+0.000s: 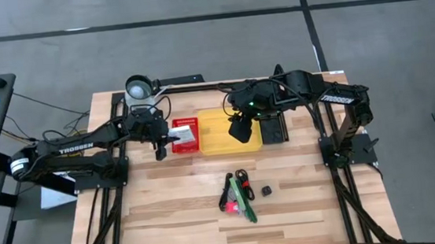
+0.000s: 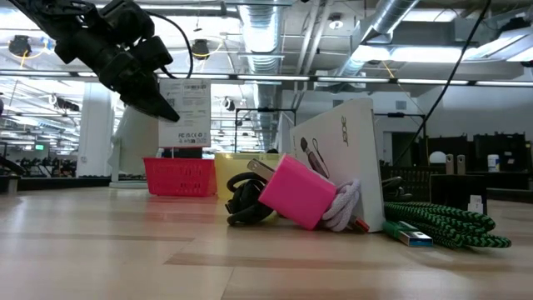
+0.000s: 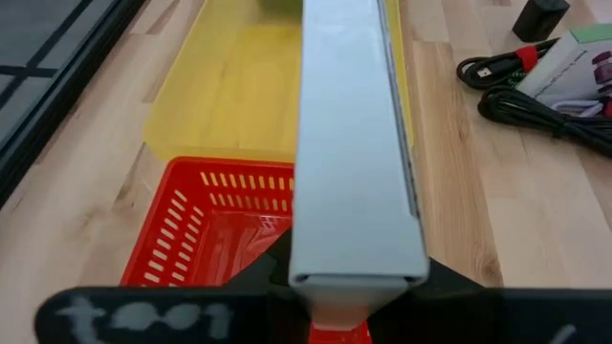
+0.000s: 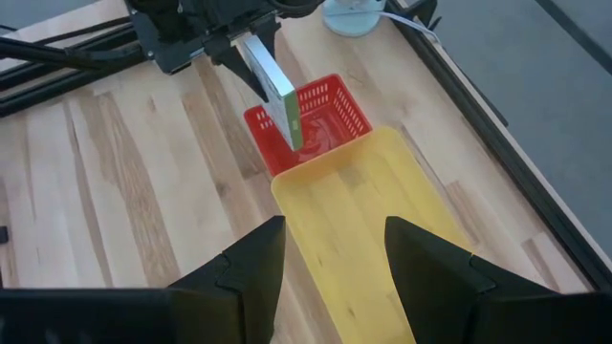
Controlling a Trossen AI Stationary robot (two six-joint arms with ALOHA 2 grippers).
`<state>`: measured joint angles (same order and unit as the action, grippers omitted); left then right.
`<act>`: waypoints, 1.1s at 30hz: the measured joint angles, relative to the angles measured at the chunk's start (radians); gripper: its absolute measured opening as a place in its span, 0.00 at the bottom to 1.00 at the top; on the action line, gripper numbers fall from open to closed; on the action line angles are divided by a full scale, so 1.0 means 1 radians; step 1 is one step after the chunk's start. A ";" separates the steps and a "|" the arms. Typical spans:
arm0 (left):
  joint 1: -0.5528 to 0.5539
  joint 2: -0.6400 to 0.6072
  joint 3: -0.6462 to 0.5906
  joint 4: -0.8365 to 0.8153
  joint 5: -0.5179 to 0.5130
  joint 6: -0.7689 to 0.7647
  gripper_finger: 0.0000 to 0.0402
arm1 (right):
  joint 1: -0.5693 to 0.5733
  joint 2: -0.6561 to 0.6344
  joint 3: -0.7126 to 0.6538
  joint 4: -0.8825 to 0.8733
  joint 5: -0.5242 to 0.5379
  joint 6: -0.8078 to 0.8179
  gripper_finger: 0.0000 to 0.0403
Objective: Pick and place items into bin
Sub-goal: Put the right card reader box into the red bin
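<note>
Clamped between the fingers of the left gripper [image 1: 160,145]: a flat, thin white cardboard box with a green edge [image 4: 279,103], held tilted, lower end over the opening of a small red plastic mesh basket [image 4: 330,115]. Cannot tell whether box and basket touch. Just beside the basket, side by side with it on the pale wooden slatted table [image 1: 170,213]: a shallow translucent yellow plastic tray [image 4: 363,220]. Hovering above that tray, the right gripper [image 4: 335,229], fingers spread apart with nothing between them.

Well apart from both containers, toward the table's near edge: a small heap of loose items [image 1: 239,193], namely slim green, black and red pieces lying close together, and just beside them a tiny black cube [image 1: 267,189]. Seen at table height in the same heap: a bright pink cube-shaped plug [image 2: 298,192], touching a coiled black cable [image 2: 244,200] and a coiled white cable [image 2: 445,221].
</note>
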<state>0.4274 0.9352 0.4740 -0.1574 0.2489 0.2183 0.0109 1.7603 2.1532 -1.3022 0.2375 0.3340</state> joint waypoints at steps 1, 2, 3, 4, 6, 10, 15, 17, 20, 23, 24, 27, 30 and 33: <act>0.000 0.000 0.000 0.000 0.000 -0.001 0.13 | 0.000 0.000 0.000 0.000 0.000 0.000 0.44; 0.000 0.000 0.000 0.001 0.000 -0.001 0.13 | 0.000 0.000 0.000 0.000 0.000 0.001 0.44; 0.000 0.000 0.000 0.001 0.000 -0.001 0.13 | 0.000 0.000 0.000 0.000 0.000 0.006 0.44; 0.000 0.000 0.000 0.001 0.000 -0.002 0.13 | 0.000 0.000 0.000 0.000 0.000 0.006 0.44; 0.000 0.000 0.000 0.001 0.000 -0.009 0.13 | 0.000 0.000 0.000 0.000 0.000 0.007 0.44; 0.000 0.000 0.000 0.004 0.015 -0.021 0.13 | 0.000 0.000 0.000 0.000 0.000 0.007 0.44; 0.000 0.000 0.000 0.005 0.035 -0.034 0.13 | 0.000 0.000 0.000 0.000 0.000 0.007 0.44; -0.003 0.000 0.000 0.005 0.051 -0.041 0.13 | 0.000 0.000 0.000 0.000 0.000 0.007 0.44; -0.004 0.000 0.000 0.000 0.054 -0.047 0.13 | 0.000 0.000 0.000 0.000 0.000 0.007 0.44; -0.004 0.000 0.000 -0.007 0.053 -0.048 0.13 | 0.000 0.000 0.000 0.000 0.000 0.008 0.44; -0.004 0.000 0.000 -0.007 0.053 -0.048 0.13 | 0.000 0.000 0.000 0.000 0.000 0.008 0.44; -0.004 0.000 0.000 -0.008 0.053 -0.052 0.13 | 0.000 0.000 0.000 0.000 0.000 0.008 0.44; -0.004 0.000 0.000 -0.009 0.058 -0.058 0.14 | 0.000 0.000 0.000 0.000 0.000 0.008 0.44; -0.004 0.000 0.000 -0.009 0.057 -0.069 0.19 | 0.000 0.000 0.000 0.000 0.000 0.008 0.44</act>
<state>0.4236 0.9356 0.4740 -0.1666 0.3059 0.1492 0.0111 1.7603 2.1532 -1.3018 0.2371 0.3423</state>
